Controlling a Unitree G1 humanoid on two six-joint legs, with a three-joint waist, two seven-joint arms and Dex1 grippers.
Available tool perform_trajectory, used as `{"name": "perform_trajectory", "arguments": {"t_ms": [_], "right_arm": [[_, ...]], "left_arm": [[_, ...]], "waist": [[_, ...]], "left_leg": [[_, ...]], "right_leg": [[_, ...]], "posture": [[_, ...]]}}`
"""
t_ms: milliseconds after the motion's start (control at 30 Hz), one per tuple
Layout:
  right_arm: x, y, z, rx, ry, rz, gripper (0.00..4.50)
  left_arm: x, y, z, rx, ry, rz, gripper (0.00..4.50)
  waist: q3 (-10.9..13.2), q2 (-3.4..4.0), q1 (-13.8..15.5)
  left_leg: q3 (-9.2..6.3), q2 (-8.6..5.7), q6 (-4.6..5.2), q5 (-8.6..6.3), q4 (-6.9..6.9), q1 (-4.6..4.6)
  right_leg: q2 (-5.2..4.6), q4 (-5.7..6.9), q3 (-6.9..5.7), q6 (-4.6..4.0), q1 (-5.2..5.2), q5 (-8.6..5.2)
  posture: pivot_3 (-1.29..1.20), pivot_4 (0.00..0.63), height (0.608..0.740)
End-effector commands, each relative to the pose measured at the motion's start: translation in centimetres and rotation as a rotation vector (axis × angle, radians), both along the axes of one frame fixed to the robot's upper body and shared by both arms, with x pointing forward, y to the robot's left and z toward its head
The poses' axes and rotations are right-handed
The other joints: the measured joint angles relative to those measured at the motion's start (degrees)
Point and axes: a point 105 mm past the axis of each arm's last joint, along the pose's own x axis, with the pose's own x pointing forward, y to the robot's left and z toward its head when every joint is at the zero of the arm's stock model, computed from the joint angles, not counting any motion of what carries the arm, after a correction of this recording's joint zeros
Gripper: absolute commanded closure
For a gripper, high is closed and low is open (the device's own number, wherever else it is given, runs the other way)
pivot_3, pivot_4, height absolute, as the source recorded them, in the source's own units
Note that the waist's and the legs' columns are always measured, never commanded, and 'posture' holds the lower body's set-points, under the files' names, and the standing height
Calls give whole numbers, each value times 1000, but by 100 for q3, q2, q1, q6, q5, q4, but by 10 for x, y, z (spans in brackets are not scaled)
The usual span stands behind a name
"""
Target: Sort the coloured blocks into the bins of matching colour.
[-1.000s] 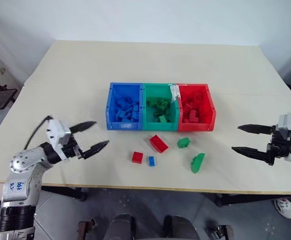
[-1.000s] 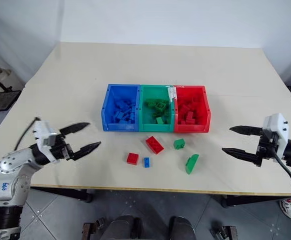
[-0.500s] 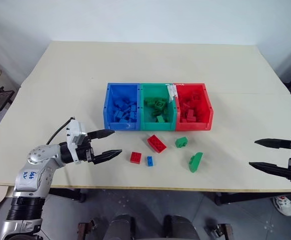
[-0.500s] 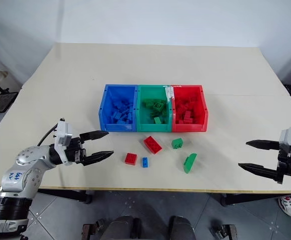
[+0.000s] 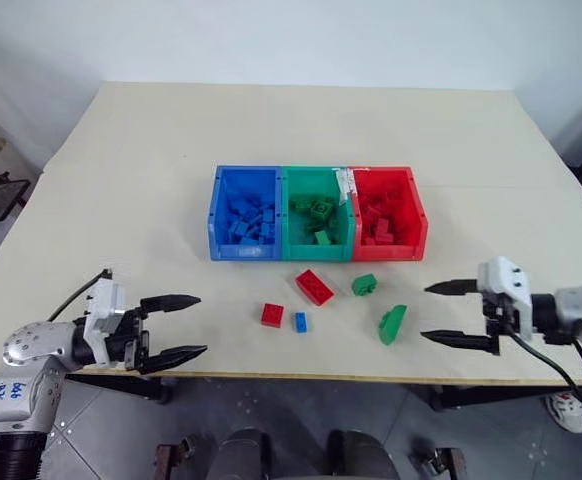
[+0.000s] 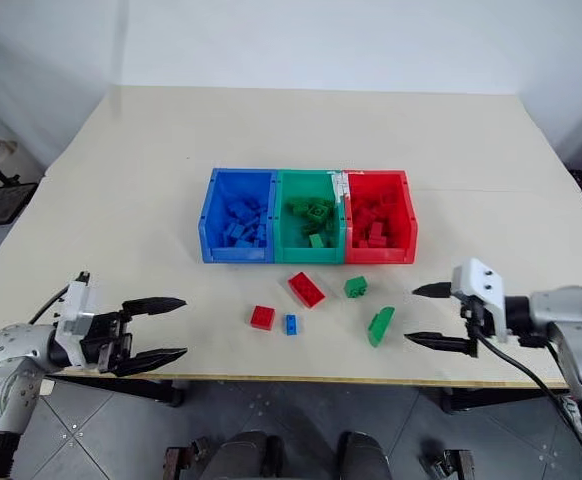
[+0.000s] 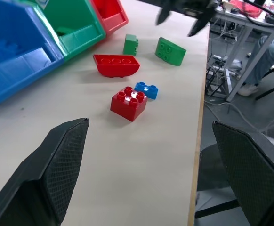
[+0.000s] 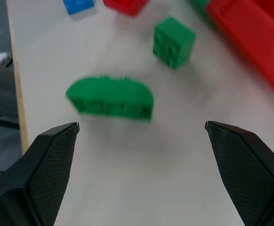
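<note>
Both claws are spread wide and empty: left gripper at 8 o'clock of the table, right gripper at 4 o'clock beside the curved green block. Loose blocks lie centrally. Beyond, at 12 o'clock, stand the bins.

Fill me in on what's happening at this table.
A humanoid robot is sorting toy bricks into three joined bins, blue, green and red, each already holding bricks. Five bricks lie loose on the table in front of the bins: a small red one, a small blue one, an oblong red one, a small green one and a curved green one. Both end effectors are open and empty; the right end effector points at the curved green brick, the left end effector hovers near the table's front edge.
</note>
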Motion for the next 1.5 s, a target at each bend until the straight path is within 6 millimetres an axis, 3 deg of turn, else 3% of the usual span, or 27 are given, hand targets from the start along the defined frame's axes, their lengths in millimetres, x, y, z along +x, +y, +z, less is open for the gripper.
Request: {"name": "perform_trajectory", "arguments": {"t_ms": [33,233,467,633,733,967,1033,1133,1267,1333,1500], "right_arm": [[9,10,4,-16,-35,71,0],[12,20,-13,-139,0,246,0],[14,36,-17,-137,9,359,0],[20,46,-31,-125,63,369,0],[22,52,-35,-86,68,366,559],[25,48,-25,-36,41,328,2997],[24,44,-19,-18,25,307,3593],[23,41,-4,18,-9,273,3604],[29,53,43,130,-115,195,3604],[41,66,66,201,-157,138,3604],[87,102,94,297,-256,3,3604]], "left_arm": [[-4,10,5,13,-43,13,43],[-5,12,8,11,-62,37,43],[-4,12,12,7,-89,64,43],[-4,7,13,-6,-98,75,43],[-5,4,13,-12,-104,79,0],[-5,4,14,-14,-112,87,0],[-5,4,14,-14,-113,88,0],[-4,4,15,-16,-113,89,0],[-2,5,15,-19,-112,80,0],[-1,5,16,-16,-114,71,0],[4,8,20,-2,-137,73,0]], "waist": [[0,0,-13],[0,-1,-43],[0,0,-126],[0,0,-132],[-2,-4,-127],[-3,-5,-126],[-3,-5,-121],[-3,-5,-116],[-1,-2,-123],[-1,-2,-155],[-1,-1,-244]], "left_leg": [[0,0,1,-1,0,0],[-2,0,1,-1,0,0],[-3,2,0,0,0,2],[-3,4,0,0,0,2],[-3,3,0,0,2,3],[-6,3,0,0,3,2],[-5,3,0,0,3,2],[-7,2,0,0,3,1],[-6,4,-1,-1,2,1],[-5,7,-4,-2,2,1],[-6,10,-9,-4,-1,3]], "right_leg": [[0,0,0,0,0,0],[1,5,-6,0,1,0],[3,12,-12,0,-1,0],[5,14,-13,0,-1,0],[4,13,-12,0,1,0],[3,14,-12,0,0,0],[4,14,-12,0,0,0],[2,14,-12,0,1,0],[2,13,-10,0,-1,0],[2,13,-9,0,-4,0],[3,27,-11,-5,-12,-3]], "posture": [[0,150,740],[0,150,740],[0,150,740],[0,150,740],[0,150,740],[0,150,740],[0,150,740],[0,150,740],[0,150,740],[0,150,740],[0,150,740]]}}
